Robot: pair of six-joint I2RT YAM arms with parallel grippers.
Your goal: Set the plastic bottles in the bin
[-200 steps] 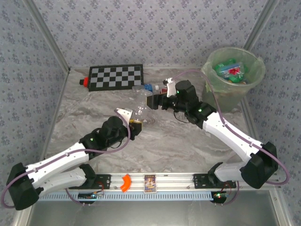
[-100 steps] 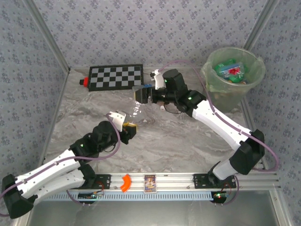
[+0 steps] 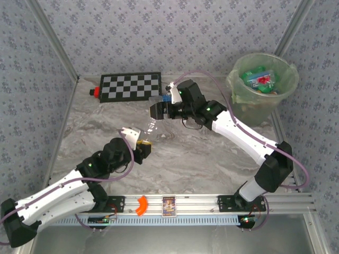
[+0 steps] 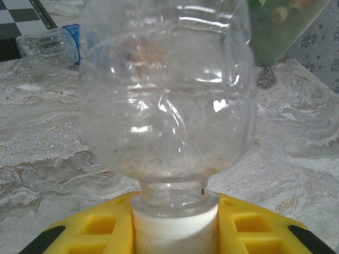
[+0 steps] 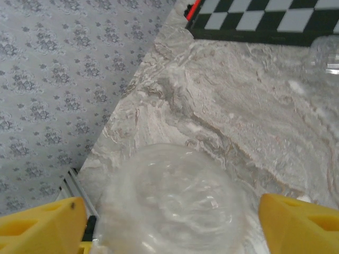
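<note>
Top view first. The left arm [image 3: 69, 182] reaches in from the near left corner, and its jaws are clamped on the cap end of a clear bottle [image 3: 150, 126] that points away toward mid-counter. The right arm [image 3: 238, 132] bends across from the other side, and its jaws sit right at the far end of that same bottle. A second bottle [image 3: 163, 98] with a blue label lies just behind, beside the checkerboard [image 3: 131, 86]. A small red block [image 3: 94, 92] sits at the board's left end. The bin [image 3: 253, 108] stands in the far right corner of the counter [image 3: 180, 164], with green bottles [image 3: 259, 78] already inside it.

Left wrist view now. The clear bottle [image 4: 167, 90] is right up close, its white cap [image 4: 175, 230] pinched between the yellow fingers [image 4: 249, 227]. That is a tight hold on the cap. The second bottle [image 4: 47, 47] lies on its side at upper left. The greenish blur at upper right is probably the bin [image 4: 286, 26].

Right wrist view. The yellow fingertips [image 5: 302, 219] stand wide apart, with the rounded clear bottle [image 5: 175, 201] sitting between them. There is a sliver of space on each side, so these jaws are spread around it and not gripping. The checkerboard [image 5: 254, 16] runs along the top edge.
</note>
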